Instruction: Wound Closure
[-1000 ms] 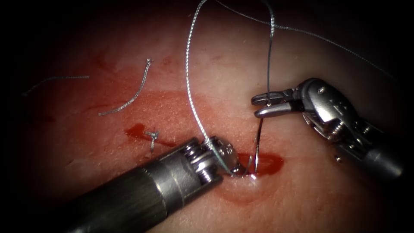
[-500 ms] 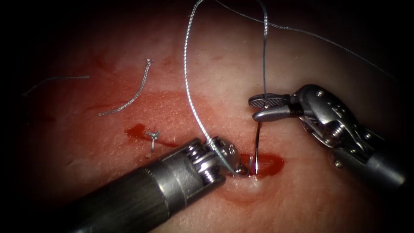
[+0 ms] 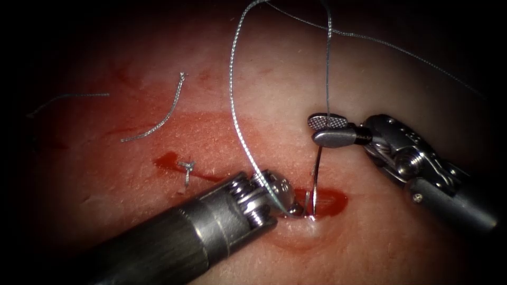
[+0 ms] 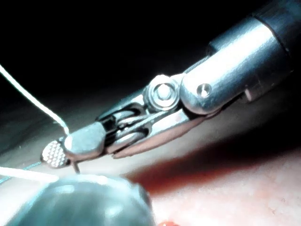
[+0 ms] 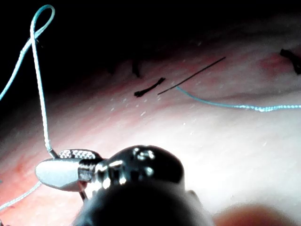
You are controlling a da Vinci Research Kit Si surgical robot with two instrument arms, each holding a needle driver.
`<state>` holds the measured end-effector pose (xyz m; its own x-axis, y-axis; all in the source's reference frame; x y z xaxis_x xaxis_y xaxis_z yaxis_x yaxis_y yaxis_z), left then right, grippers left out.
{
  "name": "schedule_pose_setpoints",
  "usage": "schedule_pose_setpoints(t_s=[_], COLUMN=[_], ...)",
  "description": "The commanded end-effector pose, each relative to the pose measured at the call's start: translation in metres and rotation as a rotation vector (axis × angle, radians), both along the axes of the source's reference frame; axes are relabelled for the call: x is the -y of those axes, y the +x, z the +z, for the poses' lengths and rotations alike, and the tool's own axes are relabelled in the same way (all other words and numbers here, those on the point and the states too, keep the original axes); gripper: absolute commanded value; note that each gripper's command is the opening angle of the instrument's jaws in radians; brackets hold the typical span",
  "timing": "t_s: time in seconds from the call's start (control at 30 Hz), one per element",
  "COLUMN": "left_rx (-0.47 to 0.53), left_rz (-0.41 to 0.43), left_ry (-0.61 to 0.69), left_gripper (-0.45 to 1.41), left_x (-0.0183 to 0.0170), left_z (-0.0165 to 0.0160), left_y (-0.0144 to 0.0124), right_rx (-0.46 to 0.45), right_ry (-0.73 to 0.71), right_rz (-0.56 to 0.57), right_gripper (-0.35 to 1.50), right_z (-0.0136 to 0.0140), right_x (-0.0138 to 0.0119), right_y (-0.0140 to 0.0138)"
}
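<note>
The tissue (image 3: 369, 248) bears a red cut (image 3: 330, 200) running left to right. My right tool (image 3: 327, 130) is shut on the curved needle (image 3: 316, 174) near its thread end, also seen from the left wrist (image 4: 66, 149) and the right wrist (image 5: 63, 165). The needle hangs steeply down and its lower curve sits in the cut's right part, running nearly straight down into the cut's near edge. That tool's tip presses on the cut's near edge, against the needle's lower curve. The thread (image 3: 232, 100) rises from the needle, arcs over and drapes across the left tool's wrist.
A knotted stitch (image 3: 186, 169) sits further left on the cut. Two cut ends of thread (image 3: 158, 119) (image 3: 68, 96) lie on the tissue at the left. Another strand (image 3: 401, 50) runs off to the far right. Red fluid (image 3: 169, 158) pools along the cut.
The right tool's jaws, apart around the needle a second ago, have closed on it while its wrist rolled and swung slightly. The left tool and the needle's lower curve have barely moved.
</note>
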<state>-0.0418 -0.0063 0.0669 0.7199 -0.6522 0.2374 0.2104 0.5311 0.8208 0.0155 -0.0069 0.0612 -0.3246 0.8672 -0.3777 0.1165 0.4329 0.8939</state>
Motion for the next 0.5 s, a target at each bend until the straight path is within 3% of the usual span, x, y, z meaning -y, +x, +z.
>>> schedule_pose_setpoints(t_s=[0.03, 0.37, 0.4, 0.43, 0.5], left_rx=[0.004, 0.006, 0.013, 0.016, 0.024], left_rz=[-0.002, 0.003, 0.005, -0.001, 0.009], left_ry=[-0.005, -0.003, -0.017, -0.033, -0.051], left_gripper=[-0.45, -0.42, 0.12, 0.27, 0.19], left_x=[-0.0011, -0.0012, -0.0019, -0.0023, -0.0027], left_z=[-0.0006, -0.0006, -0.0005, -0.0004, -0.0002], left_y=[-0.0004, -0.0003, -0.0002, 0.0001, 0.0008], right_rx=[-0.003, 0.014, 0.017, 0.018, 0.012], right_ry=[0.023, 0.112, 0.127, 0.125, 0.118], right_rz=[0.007, 0.070, 0.083, 0.085, 0.071], right_gripper=[-0.35, -0.35, -0.35, -0.35, -0.35], right_z=[-0.0003, 0.0005, 0.0006, 0.0008, 0.0009], right_x=[-0.0008, -0.0005, -0.0003, -0.0001, 0.0000], right_y=[0.0004, 0.0005, 0.0005, 0.0004, 0.0004])
